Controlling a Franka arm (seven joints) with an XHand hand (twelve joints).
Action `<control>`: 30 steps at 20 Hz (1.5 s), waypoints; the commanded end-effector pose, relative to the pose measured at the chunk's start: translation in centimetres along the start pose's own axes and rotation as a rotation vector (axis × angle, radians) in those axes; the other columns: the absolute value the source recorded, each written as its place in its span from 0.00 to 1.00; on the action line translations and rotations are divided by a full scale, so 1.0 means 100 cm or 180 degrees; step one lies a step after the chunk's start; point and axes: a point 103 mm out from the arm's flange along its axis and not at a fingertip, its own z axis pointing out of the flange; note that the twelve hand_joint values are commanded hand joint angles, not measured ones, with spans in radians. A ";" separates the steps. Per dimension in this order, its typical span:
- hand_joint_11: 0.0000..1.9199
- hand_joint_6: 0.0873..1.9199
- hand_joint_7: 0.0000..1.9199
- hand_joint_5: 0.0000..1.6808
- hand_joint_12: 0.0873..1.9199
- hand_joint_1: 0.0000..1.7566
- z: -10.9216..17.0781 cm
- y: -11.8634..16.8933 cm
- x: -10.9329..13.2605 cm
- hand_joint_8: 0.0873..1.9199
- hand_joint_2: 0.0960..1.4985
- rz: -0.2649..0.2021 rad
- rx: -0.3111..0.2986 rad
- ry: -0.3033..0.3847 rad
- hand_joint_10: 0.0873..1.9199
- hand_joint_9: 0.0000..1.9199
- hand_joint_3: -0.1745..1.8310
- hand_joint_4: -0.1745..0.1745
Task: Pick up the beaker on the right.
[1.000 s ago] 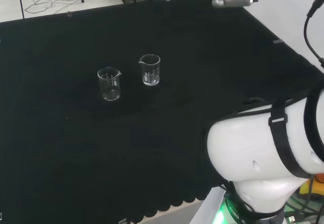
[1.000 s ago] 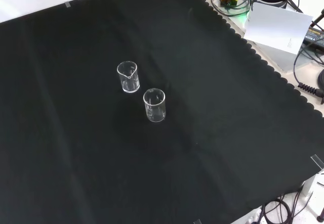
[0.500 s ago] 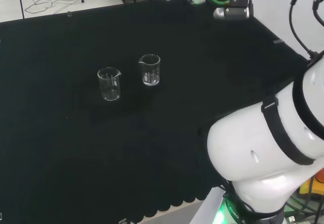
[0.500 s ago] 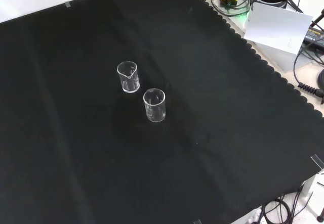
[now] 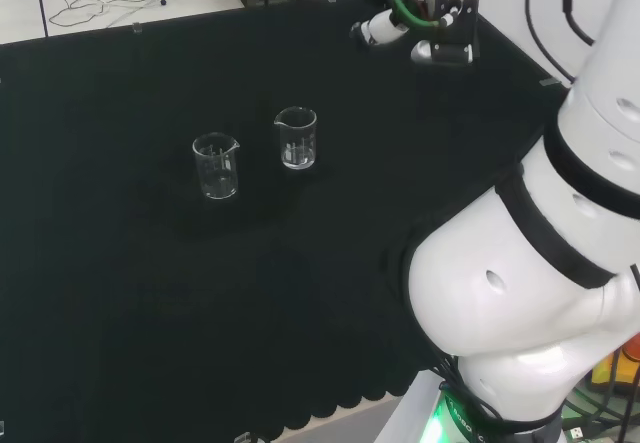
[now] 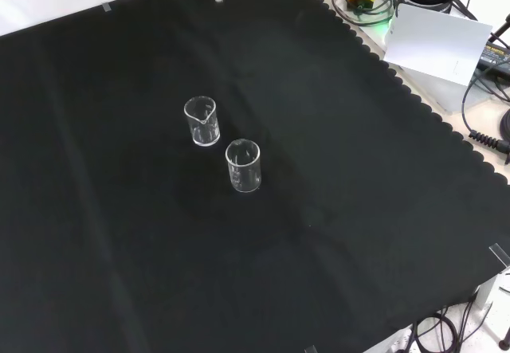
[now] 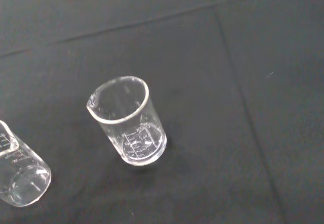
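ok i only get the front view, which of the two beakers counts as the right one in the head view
Observer: The right beaker in the head view is the upper one in yours; the left beaker is your lower one.
Operator: and where is the robot hand from there
Observer: In the head view the robot hand hangs to the right of both beakers, well apart from them and touching neither.
Operator: anything inside the target
Observer: The wrist view has an upright beaker near its middle, probably the right beaker, and it looks empty.

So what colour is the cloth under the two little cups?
Black. The cloth under both clear glass beakers shows best in the front view.
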 end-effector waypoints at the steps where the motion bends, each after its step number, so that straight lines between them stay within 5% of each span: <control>1: 0.00 0.00 0.09 0.23 0.70 0.41 0.038 0.042 -0.001 0.28 0.68 -0.0207 0.0065 0.0128 0.33 0.16 0.02 0.45; 11: 0.00 0.00 0.09 0.22 0.71 0.47 0.096 0.071 -0.006 0.28 0.59 -0.0336 0.0334 0.0452 0.32 0.15 0.00 0.43; 19: 0.00 0.00 0.10 0.22 0.71 0.46 0.120 0.085 -0.011 0.29 0.57 -0.0350 0.0357 0.0552 0.32 0.16 0.00 0.41; 30: 0.00 0.00 0.09 0.23 0.71 0.47 0.144 0.086 -0.015 0.29 0.56 -0.0631 0.0462 0.0750 0.32 0.16 0.00 0.41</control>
